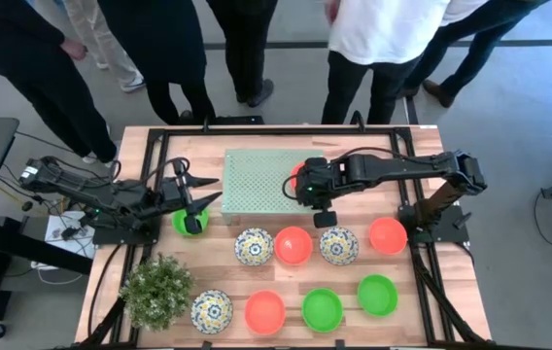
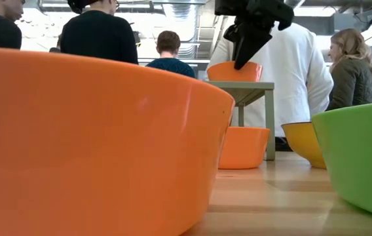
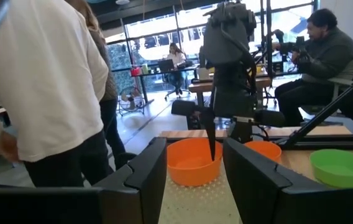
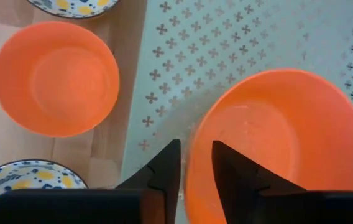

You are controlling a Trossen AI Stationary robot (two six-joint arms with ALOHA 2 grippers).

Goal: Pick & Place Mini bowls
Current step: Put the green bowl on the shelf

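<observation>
A large orange bowl (image 2: 88, 137) fills the near left of the low view, and a green bowl (image 2: 359, 157) rises at the right edge, both resting on the wooden surface (image 2: 271, 203). Farther back, an orange bowl (image 2: 241, 147) sits beside a yellowish bowl (image 2: 302, 143), with a pale raised mat (image 2: 241, 92) standing on legs behind them. A dark tool (image 2: 248, 39) comes down from above onto the rim of another orange bowl (image 2: 222, 71) on that mat, while people (image 2: 304, 72) stand beyond the surface.
</observation>
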